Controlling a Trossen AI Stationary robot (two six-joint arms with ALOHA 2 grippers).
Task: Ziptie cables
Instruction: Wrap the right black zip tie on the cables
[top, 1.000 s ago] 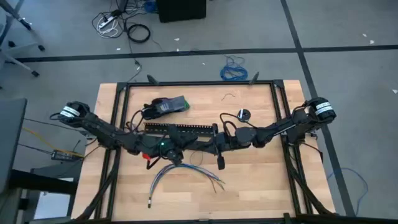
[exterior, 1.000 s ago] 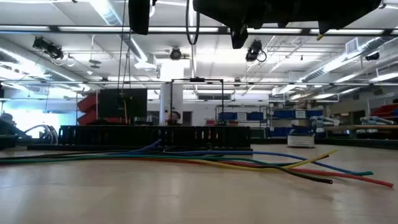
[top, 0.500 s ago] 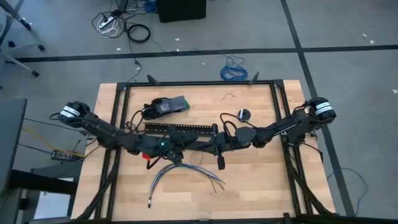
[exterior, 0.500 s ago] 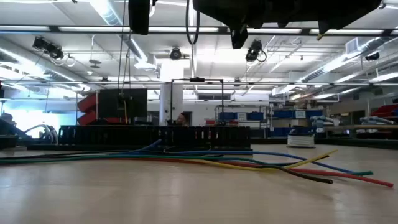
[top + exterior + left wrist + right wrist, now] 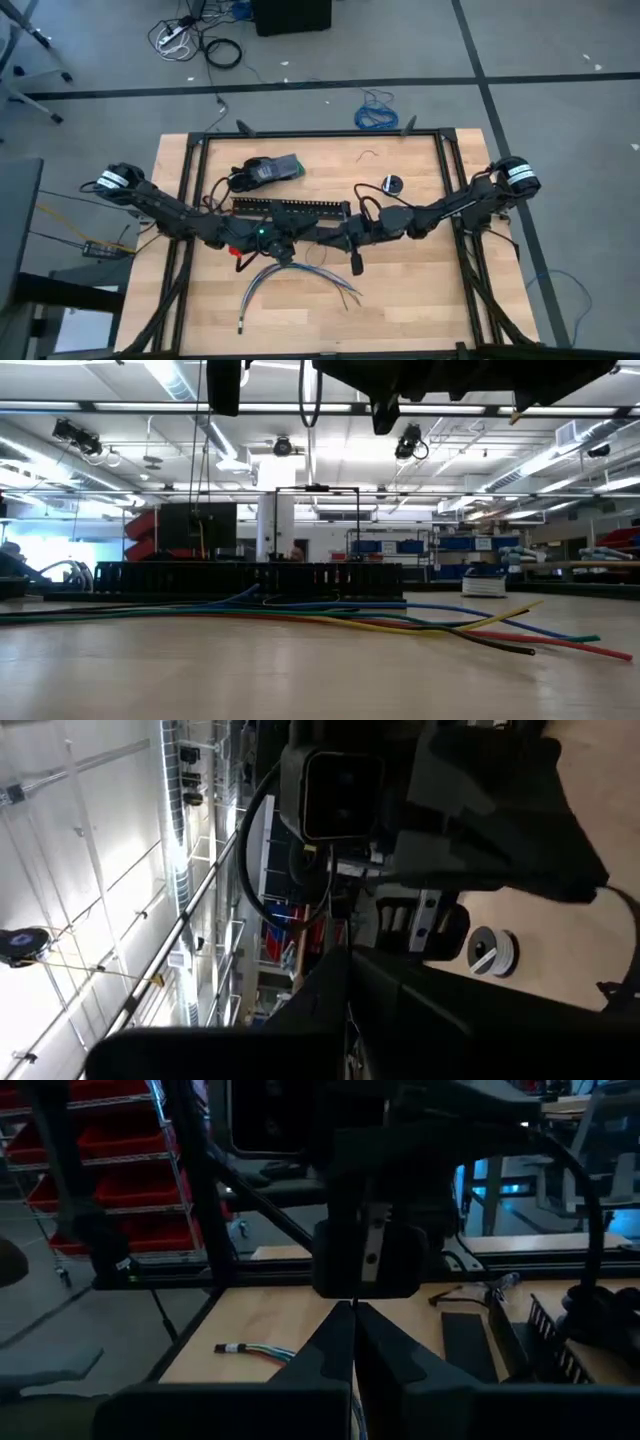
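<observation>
The cables (image 5: 296,279) lie in a loose arc on the near half of the wooden table, splayed ends (image 5: 350,295) to the right; in the low view the cables (image 5: 330,615) rest flat on the wood. My left gripper (image 5: 312,236) and my right gripper (image 5: 332,236) meet tip to tip above them, raised off the table, just near of the black slotted channel (image 5: 290,207). Both are shut: the left gripper (image 5: 345,958) and the right gripper (image 5: 351,1306) each close to a point. No zipties can be made out. My left gripper faces the right one with shut fingers; whether it touches that gripper or has something thin between its fingers, I cannot tell. My right gripper points level toward the table's left, shut; whether it touches anything, I cannot tell.
A dark device (image 5: 265,170) with a cord lies at the far left. A small round reel (image 5: 391,184) and a curled wire scrap (image 5: 370,154) lie at the far right. Black frame rails (image 5: 190,200) run along the table's sides. Bare wood lies near of the cables.
</observation>
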